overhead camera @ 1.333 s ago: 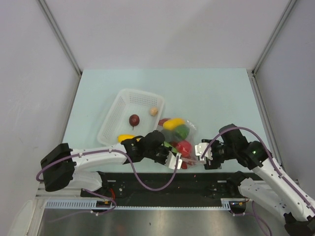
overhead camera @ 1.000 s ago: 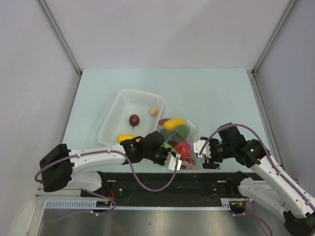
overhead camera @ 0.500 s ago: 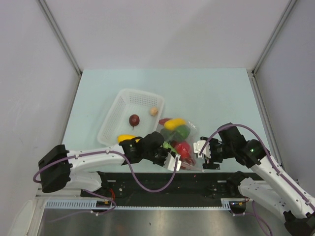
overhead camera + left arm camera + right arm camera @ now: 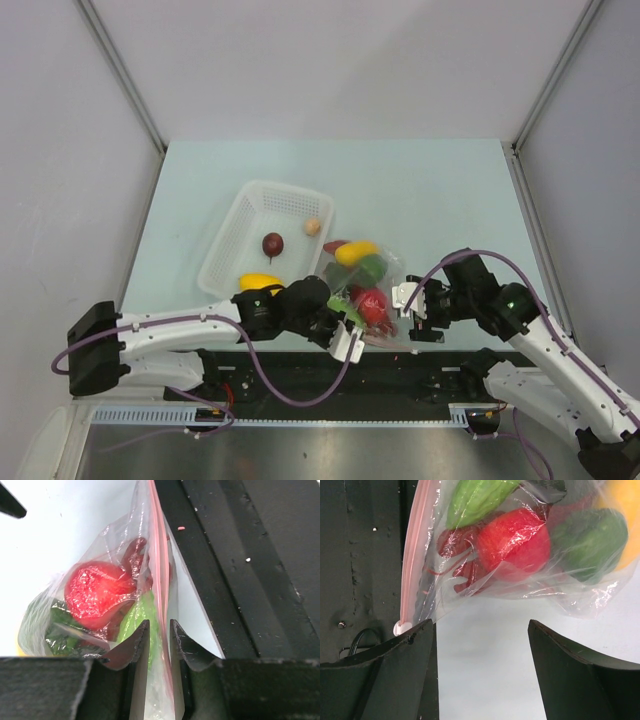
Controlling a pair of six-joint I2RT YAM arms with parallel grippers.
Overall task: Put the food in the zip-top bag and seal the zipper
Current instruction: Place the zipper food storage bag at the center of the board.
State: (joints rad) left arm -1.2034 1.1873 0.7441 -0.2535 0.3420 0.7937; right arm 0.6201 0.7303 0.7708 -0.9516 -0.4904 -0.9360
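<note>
The clear zip-top bag [image 4: 365,285] lies at the table's near edge. It holds a yellow piece [image 4: 355,252], green pepper [image 4: 371,268], red tomato [image 4: 374,304] and red lobster [image 4: 457,555]. My left gripper [image 4: 350,338] is slightly open around the pink zipper [image 4: 159,580] at the bag's near left edge, and the strip runs between its fingers [image 4: 140,645]. My right gripper [image 4: 409,308] is open and empty by the bag's right corner. In the right wrist view the zipper [image 4: 412,555] ends beside the left finger [image 4: 415,647]. A dark plum [image 4: 273,243], a beige mushroom [image 4: 313,227] and another yellow piece [image 4: 257,282] lie in the basket.
The white mesh basket [image 4: 230,240] stands left of the bag, touching it. A black rail [image 4: 420,375] runs along the near edge just below both grippers. Grey walls enclose the table on three sides.
My left gripper has slid a little toward the near edge with the bag's zipper edge in it. My right gripper has barely moved.
</note>
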